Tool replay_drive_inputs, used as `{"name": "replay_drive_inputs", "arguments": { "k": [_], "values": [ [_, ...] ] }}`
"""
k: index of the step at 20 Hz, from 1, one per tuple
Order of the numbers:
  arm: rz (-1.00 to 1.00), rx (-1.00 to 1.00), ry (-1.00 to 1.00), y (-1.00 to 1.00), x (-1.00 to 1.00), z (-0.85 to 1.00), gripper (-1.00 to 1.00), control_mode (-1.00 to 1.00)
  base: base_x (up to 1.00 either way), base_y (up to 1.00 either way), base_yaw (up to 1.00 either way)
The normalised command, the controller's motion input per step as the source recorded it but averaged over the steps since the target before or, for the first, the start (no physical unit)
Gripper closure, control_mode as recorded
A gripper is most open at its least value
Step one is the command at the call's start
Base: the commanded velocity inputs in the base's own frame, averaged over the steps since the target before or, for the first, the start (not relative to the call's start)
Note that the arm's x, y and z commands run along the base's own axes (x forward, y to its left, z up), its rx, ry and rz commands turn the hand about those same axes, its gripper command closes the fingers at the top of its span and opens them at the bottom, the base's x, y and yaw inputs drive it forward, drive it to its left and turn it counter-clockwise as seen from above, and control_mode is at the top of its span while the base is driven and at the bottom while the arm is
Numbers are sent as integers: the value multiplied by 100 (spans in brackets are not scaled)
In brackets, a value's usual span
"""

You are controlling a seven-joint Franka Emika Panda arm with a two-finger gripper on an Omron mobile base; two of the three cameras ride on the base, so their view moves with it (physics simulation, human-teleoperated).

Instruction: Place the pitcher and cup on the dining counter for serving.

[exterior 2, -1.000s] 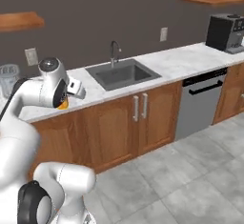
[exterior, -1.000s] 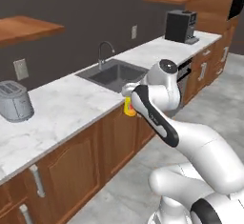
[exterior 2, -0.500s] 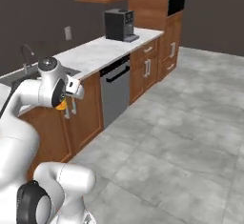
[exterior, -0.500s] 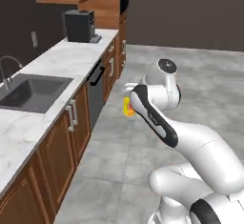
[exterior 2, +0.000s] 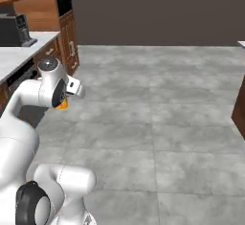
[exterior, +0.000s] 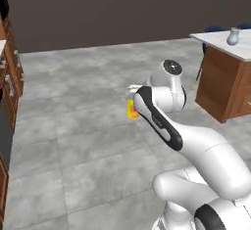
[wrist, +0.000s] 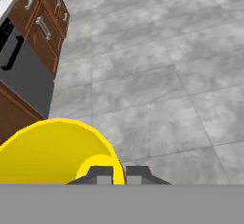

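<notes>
So: left to right, wooden kitchen cabinets (exterior: 9, 84) at left edge, bare grey tiled floor (exterior: 83, 102) mid-room. One small yellow tumbler cup (exterior: 131, 109) with red-orange mark, held off floor at white arm's wrist. Gripper (wrist: 119, 173) nearly closed, fingers pinching cup rim. Far right: one marble-topped dining counter (exterior: 223, 40) on brown wood base, one pale blue-grey glass pitcher (exterior: 233, 35) standing on it, well apart from cup.

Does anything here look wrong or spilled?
Nothing stands out. The gripper is shut on the rim of the small yellow cup, carried above bare grey floor tiles; the glass pitcher stands upright on the marble dining counter.
</notes>
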Motion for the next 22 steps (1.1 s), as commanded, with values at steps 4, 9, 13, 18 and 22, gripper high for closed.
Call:
{"name": "replay_drive_inputs", "arguments": {
  "k": [4, 9, 13, 18, 22],
  "values": [
    [0, 0, 0, 0, 0, 0, 100, 100, 30, -33, -73],
    [0, 0, 0, 0, 0, 0, 100, 100, 60, -6, -69],
    [0, 0, 0, 0, 0, 0, 100, 100, 96, 0, -59],
    [0, 0, 0, 0, 0, 0, 100, 100, 100, -27, -42],
    [0, 0, 0, 0, 0, 0, 100, 100, 100, -82, -27]
  ]
}}
